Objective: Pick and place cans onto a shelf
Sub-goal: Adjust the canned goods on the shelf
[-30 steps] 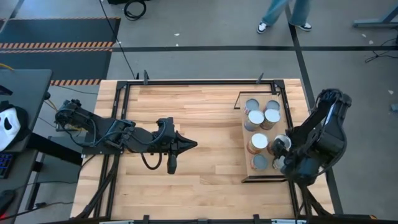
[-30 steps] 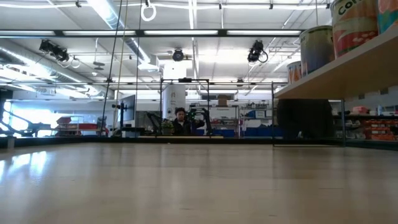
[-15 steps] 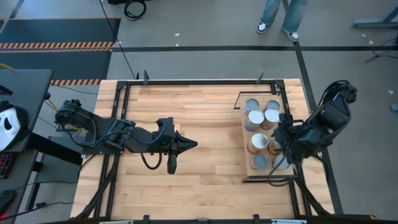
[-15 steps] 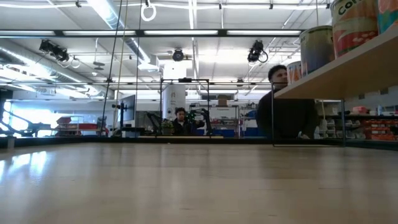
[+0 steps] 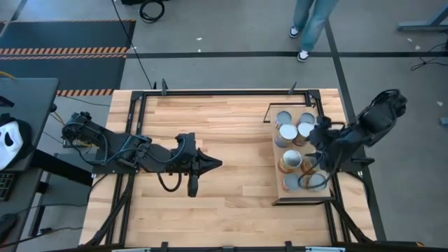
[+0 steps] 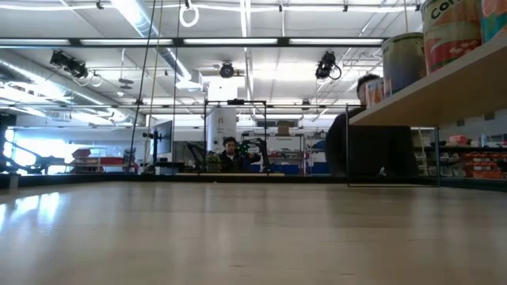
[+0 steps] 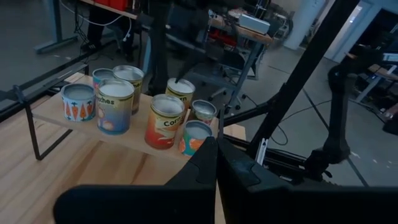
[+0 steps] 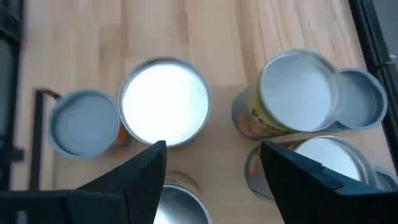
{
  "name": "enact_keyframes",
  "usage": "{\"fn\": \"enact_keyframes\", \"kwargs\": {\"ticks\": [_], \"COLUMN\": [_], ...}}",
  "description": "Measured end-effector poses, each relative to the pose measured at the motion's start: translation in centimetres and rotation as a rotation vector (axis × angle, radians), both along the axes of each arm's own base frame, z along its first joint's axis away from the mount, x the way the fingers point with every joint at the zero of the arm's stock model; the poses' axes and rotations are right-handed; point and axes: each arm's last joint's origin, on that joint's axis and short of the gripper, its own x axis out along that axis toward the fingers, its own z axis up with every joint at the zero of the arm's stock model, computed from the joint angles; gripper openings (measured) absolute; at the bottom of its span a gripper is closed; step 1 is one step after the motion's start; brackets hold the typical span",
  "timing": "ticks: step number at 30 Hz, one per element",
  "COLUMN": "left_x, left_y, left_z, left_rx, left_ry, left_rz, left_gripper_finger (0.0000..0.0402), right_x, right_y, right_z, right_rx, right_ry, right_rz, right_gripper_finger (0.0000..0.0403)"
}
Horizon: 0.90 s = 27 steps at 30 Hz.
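The cans (image 5: 288,131) stand grouped on the shelf (image 5: 278,190) at the surface's (image 5: 231,140) right side, none left on the bare wood, so placing looks near done; my right tool (image 5: 313,155) hangs over them, jaws apart and empty, my left tool (image 5: 215,164) closed mid-surface.

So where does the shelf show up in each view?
High view: the shelf lies at the table's right, under the right claw.
Low view: upper right, seen from below.
Left wrist view: left of centre.
Right wrist view: bare wood between tins.
Shared landmark: the cans standing on it.
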Motion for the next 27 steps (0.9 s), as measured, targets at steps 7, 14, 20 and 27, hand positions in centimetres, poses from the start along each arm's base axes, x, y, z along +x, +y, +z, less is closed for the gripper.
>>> {"fn": "enact_keyframes", "kwargs": {"ticks": [7,14,20,27], "left_x": [0.0,0.2,0.3,0.5], "left_y": [0.0,0.5,0.8,0.7], "left_z": [0.0,0.0,0.0,0.2], "left_rx": [0.007,0.008,0.007,-0.006], "left_ry": [0.001,0.001,0.001,-0.027], "left_rz": [0.0,0.016,0.027,0.027], "left_gripper_finger": [0.0009,0.0009,0.0009,0.0009], "right_x": [-2.8,-4.3,-4.2,-4.0], "right_y": [-2.6,-3.9,-3.9,-3.6], "right_z": [1.3,1.5,0.2,-1.2], "right_rx": [0.059,0.078,0.064,0.049], "right_ry": [-0.17,-0.172,-0.059,-0.005], "right_rz": [-0.051,-0.011,0.054,0.119], "right_gripper_finger": [0.0328,0.0385,0.0398,0.0399]}}
